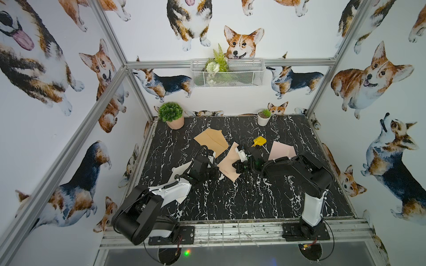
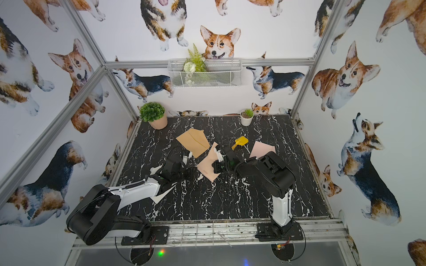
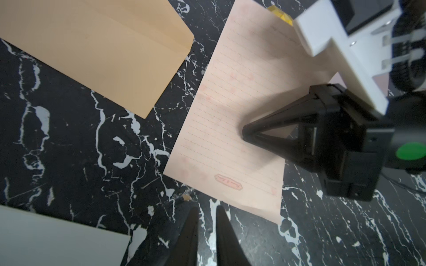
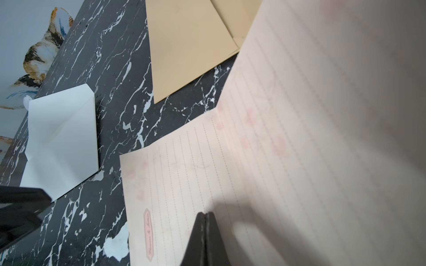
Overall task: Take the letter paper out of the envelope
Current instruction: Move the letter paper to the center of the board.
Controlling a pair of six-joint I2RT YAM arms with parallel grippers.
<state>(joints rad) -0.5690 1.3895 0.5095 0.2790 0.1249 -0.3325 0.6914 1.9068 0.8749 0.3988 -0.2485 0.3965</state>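
Observation:
The pink lined letter paper lies unfolded on the black marble table, outside every envelope. A tan envelope lies just beyond it, its near corner next to the paper. My right gripper is shut, with nothing between its fingers, and its tip rests on the middle of the paper. My left gripper hovers over bare table just off the paper's near corner. Its fingers stand narrowly open with nothing in the gap.
A white envelope lies under my left arm near the left edge. A pink sheet and a yellow object lie right of the paper. Two potted plants stand at the back.

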